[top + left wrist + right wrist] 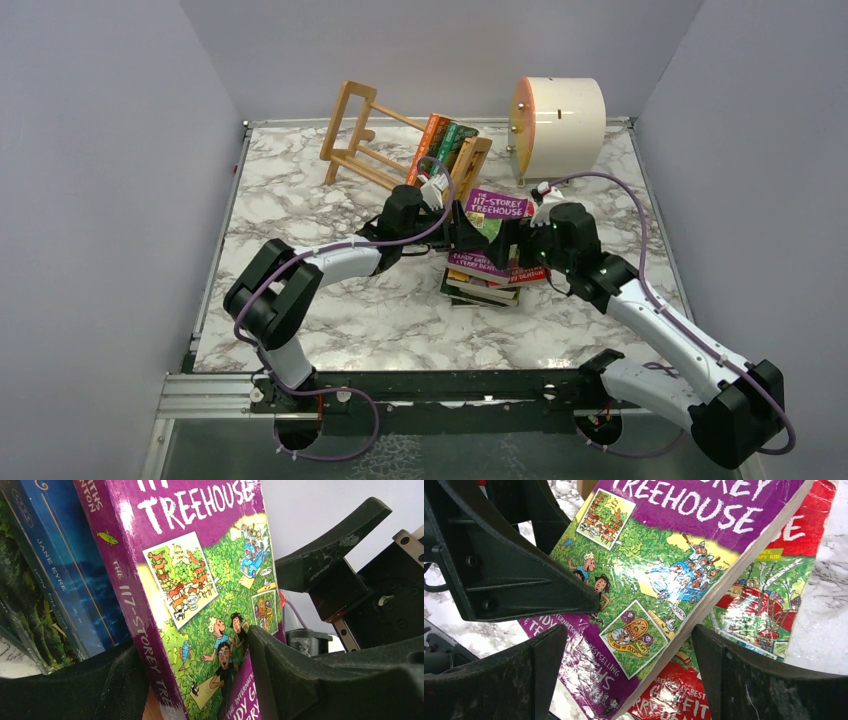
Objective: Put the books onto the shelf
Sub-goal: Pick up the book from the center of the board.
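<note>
Mid-table, over the stack (485, 285), my left gripper (195, 675) is part open around the purple book (497, 205), tilted up. My right gripper (629, 645) straddles its edge, jaws wide apart. I judge this the pickup. Next it needs carrying just back and slightly left to the shelf (365, 140) and slotting beside the books (447, 140) there.

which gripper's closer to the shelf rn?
Left. The left gripper is beside the right end of the shelf, part open around the purple book; the right gripper is on that book's far side.
</note>
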Controlling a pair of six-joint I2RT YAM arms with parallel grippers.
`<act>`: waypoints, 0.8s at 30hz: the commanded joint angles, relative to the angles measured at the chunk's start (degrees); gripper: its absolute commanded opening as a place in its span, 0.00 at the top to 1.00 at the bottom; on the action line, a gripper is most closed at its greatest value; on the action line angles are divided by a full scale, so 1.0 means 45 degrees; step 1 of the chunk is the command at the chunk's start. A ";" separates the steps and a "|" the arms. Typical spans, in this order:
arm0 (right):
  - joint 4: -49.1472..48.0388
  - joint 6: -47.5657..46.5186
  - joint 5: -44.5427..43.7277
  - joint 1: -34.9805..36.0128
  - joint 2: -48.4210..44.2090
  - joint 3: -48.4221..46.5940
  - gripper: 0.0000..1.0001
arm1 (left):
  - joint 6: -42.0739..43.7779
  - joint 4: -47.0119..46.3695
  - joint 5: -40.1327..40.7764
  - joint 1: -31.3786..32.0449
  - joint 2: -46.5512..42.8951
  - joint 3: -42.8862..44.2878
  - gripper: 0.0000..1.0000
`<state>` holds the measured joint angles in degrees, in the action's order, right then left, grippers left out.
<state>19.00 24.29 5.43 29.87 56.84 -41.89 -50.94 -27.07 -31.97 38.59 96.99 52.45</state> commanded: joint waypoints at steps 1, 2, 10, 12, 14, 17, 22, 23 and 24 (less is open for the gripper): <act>-0.1330 -0.0073 0.1526 0.0082 0.0049 0.0177 0.07 | -0.0233 -0.1400 -0.0963 0.0321 -0.0049 0.0106 0.42; -0.1391 -0.0104 0.1586 0.0082 0.0036 0.0206 0.07 | -0.0252 -0.1420 -0.0953 0.0340 -0.0032 0.0140 0.43; -0.1710 -0.0181 0.1964 0.0081 -0.0172 0.0385 0.07 | -0.0320 -0.1596 -0.0880 0.0399 0.0026 0.0275 0.54; -0.1769 -0.0162 0.1986 0.0081 -0.0273 0.0412 0.07 | -0.0340 -0.1630 -0.0856 0.0409 -0.0003 0.0294 0.61; -0.1796 -0.0178 0.2028 0.0082 -0.0347 0.0455 0.07 | -0.0341 -0.1650 -0.0810 0.0428 -0.0056 0.0317 0.68; -0.1786 -0.0222 0.2121 0.0082 -0.0466 0.0485 0.07 | -0.0341 -0.1650 -0.0720 0.0448 -0.0178 0.0282 0.74; -0.1559 -0.0274 0.1901 0.0082 -0.0908 0.0498 0.07 | -0.0360 -0.1680 -0.0767 0.0485 -0.0458 0.0439 1.00; -0.1512 -0.0278 0.1765 0.0082 -0.1029 0.0527 0.07 | -0.0360 -0.1675 -0.0767 0.0487 -0.0567 0.0480 1.00; -0.1465 -0.0288 0.1596 0.0082 -0.1186 0.0547 0.07 | -0.0343 -0.1679 -0.0758 0.0487 -0.0671 0.0546 1.00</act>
<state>16.29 23.18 8.71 29.52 54.50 -39.86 -53.43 -31.27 -33.65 39.13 96.73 52.51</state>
